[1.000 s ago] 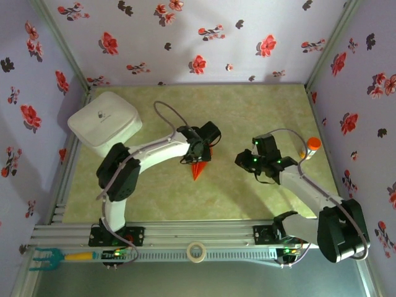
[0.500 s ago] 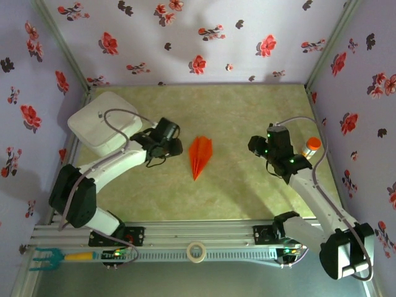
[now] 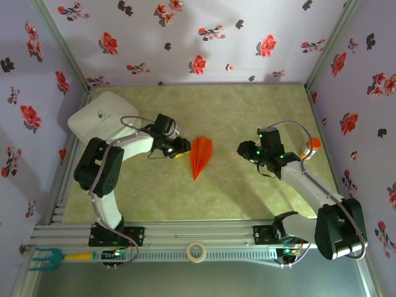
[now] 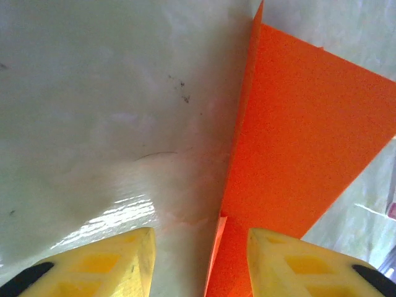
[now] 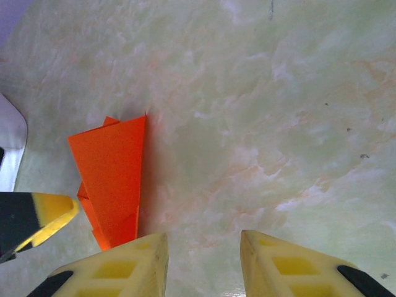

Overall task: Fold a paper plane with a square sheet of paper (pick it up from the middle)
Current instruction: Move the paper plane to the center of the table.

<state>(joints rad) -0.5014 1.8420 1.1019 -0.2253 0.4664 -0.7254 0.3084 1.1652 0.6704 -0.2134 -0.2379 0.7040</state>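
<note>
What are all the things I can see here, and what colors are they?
paper plane: one, bright orange, flat on mid-table
box: one, white, table's far left corner
bottle: one, orange cap, right edge
tape roll: one, whitish, front rail
fork tool: one, teal, yellow handle, front left
table: one, pale green
left gripper: one, yellow fingers, open at the plane's edge
right gripper: one, yellow fingers, open, apart from plane

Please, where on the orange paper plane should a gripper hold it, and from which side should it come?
Probably its long left edge, taken low from the left by the left gripper. The paper plane lies nearly flat on the table, leaving little to pinch from above, but the left wrist view shows that edge slightly lifted, between the open jaws.
</note>
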